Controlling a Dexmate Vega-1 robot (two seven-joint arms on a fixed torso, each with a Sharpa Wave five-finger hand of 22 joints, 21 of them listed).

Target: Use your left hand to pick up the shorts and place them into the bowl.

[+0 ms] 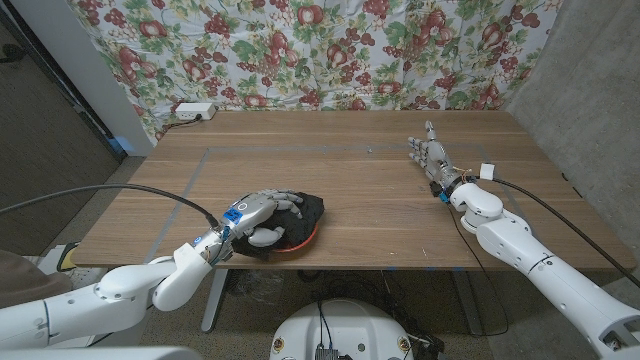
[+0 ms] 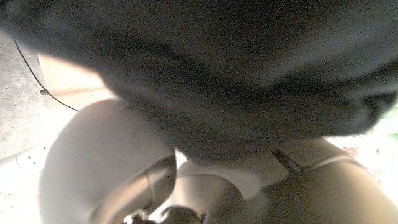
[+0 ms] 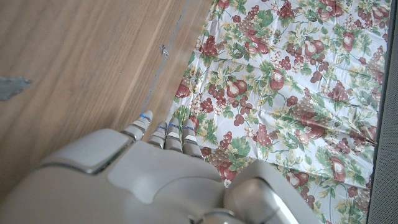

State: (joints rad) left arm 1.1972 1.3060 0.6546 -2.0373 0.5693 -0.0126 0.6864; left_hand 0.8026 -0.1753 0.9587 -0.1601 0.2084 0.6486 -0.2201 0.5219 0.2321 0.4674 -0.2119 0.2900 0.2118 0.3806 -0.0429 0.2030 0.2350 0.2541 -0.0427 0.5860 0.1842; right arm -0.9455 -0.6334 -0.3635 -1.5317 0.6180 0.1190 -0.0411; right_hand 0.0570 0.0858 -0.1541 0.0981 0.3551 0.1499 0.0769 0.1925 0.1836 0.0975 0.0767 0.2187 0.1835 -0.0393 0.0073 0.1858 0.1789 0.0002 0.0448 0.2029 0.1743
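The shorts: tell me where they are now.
In the head view the black shorts lie in the orange bowl near the table's front edge, under the left hand.

text: none legible | labels/brands/numbers: none readable on the worktop (image 1: 380, 200) or the floral cloth (image 1: 330, 50) behind its far edge | blue tag on the left robot hand (image 1: 262, 218): too small to read | wrist views: no lettering visible
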